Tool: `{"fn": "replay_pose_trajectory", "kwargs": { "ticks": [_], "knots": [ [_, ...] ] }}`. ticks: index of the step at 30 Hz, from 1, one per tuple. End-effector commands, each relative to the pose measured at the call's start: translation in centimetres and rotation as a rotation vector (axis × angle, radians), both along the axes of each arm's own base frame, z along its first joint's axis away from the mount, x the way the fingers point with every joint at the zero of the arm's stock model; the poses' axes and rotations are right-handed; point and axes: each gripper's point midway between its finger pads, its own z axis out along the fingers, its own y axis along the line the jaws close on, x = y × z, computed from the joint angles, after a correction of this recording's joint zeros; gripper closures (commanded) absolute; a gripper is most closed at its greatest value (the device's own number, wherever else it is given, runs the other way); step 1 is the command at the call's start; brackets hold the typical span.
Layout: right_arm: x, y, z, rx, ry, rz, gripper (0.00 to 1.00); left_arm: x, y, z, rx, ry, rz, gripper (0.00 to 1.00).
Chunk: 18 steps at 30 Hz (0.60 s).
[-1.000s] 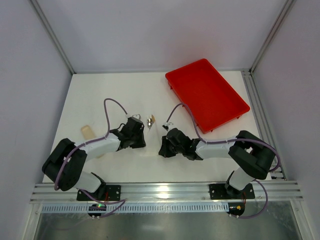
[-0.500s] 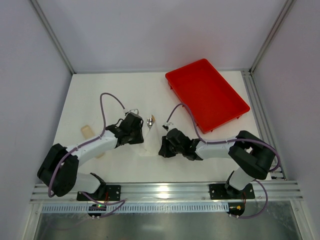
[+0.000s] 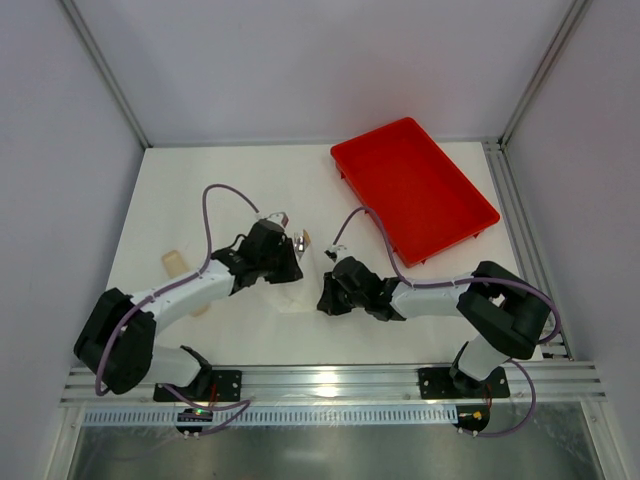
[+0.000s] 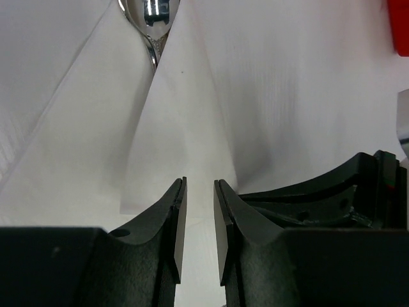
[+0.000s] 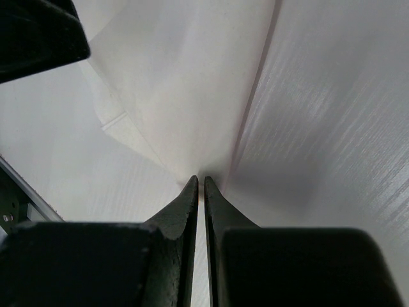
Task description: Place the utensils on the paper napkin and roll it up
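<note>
The paper napkin (image 3: 300, 292) lies between my two grippers, folded over the utensils. Only their shiny heads (image 3: 303, 240) stick out at its far end. In the left wrist view a silver spoon head (image 4: 150, 13) shows between two folds of the napkin (image 4: 185, 128). My left gripper (image 3: 287, 258) hovers low over the napkin's left side, its jaws (image 4: 199, 182) a little apart with nothing between them. My right gripper (image 3: 326, 297) is at the napkin's right edge. Its jaws (image 5: 198, 179) are shut, close to the table.
A red tray (image 3: 415, 185) stands at the back right. A tan piece (image 3: 175, 263) lies on the table left of the left arm. The two grippers are close together; the left one shows as a black shape (image 5: 32, 32) in the right wrist view.
My left gripper has moved up and to the right, toward the utensil heads, over the napkin. The right gripper has stayed in place on the napkin edge.
</note>
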Motion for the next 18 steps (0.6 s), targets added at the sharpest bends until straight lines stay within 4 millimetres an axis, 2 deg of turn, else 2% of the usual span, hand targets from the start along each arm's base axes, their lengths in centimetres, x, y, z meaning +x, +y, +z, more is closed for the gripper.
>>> {"fn": "replay_pose_trajectory", "kwargs": {
  "ticks": [1,6,13,18],
  "knots": [
    [-0.9,-1.4,-1.4,-0.085,0.029,0.002,0.91,0.6,-0.8,-0.5,-0.012,-0.003,-0.009,0.73],
    [-0.8,-1.1,-0.7,-0.078,0.026,0.008,0.91,0.0,0.8,-3.0,0.057,0.027,0.028,0.74],
    [-0.5,-0.2,0.9,-0.046,0.018,0.013,0.91,-0.2,2.1,-5.0,0.122,0.045,0.060,0.77],
    [-0.4,0.3,1.5,-0.032,0.025,0.015,0.90,-0.4,2.3,-5.6,0.129,0.055,0.061,0.77]
  ]
}}
